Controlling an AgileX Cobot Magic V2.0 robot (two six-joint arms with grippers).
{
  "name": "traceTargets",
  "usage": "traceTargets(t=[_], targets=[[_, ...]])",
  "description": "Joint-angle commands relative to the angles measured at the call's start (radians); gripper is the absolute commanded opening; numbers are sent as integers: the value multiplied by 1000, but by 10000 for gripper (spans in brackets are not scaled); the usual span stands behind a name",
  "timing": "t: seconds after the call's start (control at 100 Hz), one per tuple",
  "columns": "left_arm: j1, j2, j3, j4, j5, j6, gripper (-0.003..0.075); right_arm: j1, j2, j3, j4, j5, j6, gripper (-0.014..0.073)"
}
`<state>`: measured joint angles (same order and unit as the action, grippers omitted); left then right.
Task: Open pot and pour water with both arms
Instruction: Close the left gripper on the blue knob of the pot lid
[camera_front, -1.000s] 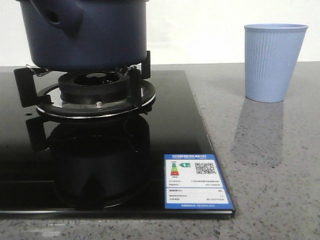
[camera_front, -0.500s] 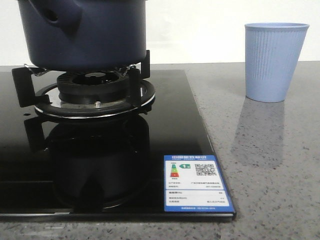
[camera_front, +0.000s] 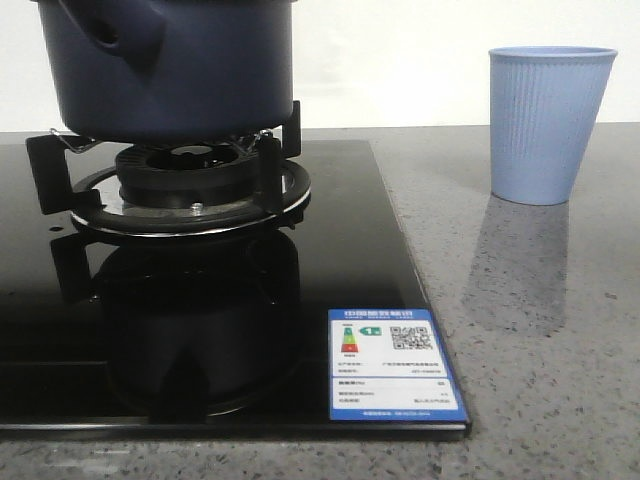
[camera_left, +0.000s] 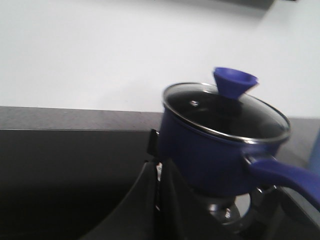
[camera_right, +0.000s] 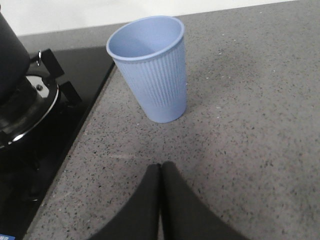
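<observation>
The dark navy pot (camera_front: 180, 70) sits on the gas burner's trivet (camera_front: 270, 165) at the back left; its top is cut off in the front view. In the left wrist view the pot (camera_left: 210, 155) carries a glass lid (camera_left: 225, 107) with a blue funnel-shaped knob (camera_left: 234, 82), and its long handle (camera_left: 285, 175) sticks out sideways. My left gripper (camera_left: 159, 165) is shut and empty, just short of the pot's wall. My right gripper (camera_right: 161, 166) is shut and empty over the counter, a little short of the light blue ribbed cup (camera_right: 152, 75). Neither gripper shows in the front view.
The cup (camera_front: 545, 125) stands upright on the speckled grey counter (camera_front: 540, 330) at the back right. The black glass cooktop (camera_front: 200, 330) bears a blue and white label (camera_front: 392, 365) at its front right corner. A white wall runs behind.
The pot and trivet shift by a few pixels between frames. The cup has not moved.
</observation>
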<state>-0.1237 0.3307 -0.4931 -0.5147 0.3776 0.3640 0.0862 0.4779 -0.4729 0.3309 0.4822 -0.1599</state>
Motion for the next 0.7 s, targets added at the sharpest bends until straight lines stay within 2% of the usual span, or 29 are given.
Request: traceTargets(t=[0.0,0.14,0.19,0.24,0.31,0.38,0.45,0.5,0.55,0.69], targets=[[-47,55,-51,-11,-52,51,-17,-1,50,-69,-5,-49,-45,-56],[-94,121,-87,-13,-59,51,13,-1,63,-86,-3,-51,-70,-55],[-107,149,-101,-15,-72,51,66,-1,63,-86,-3,-47,-70,-47],[-117,175,-118,-15,-84,51,159,-1,63,-86,-3,-47,-70,-18],[-132,212,-142,-15,-100,51,305,-1,63,-86,-3,-47,-70,61],[-147,249,-169,-15,-106,53,450,-1,63,-86,-1,-47,-70,187],[-165,288,-194,-15,-115,53,536,-1,63,-86,1,-47,-70,336],[-179,318,-209,-18,-126,53,538,-1,63,-86,1,-47,-70,432],[-198,350,-224,-18,-137,53,525,-1,63,-86,3,-47,-70,474],[-262,447,-264,-18,-195,53,486,-1,63,-86,3,-47,-70,477]])
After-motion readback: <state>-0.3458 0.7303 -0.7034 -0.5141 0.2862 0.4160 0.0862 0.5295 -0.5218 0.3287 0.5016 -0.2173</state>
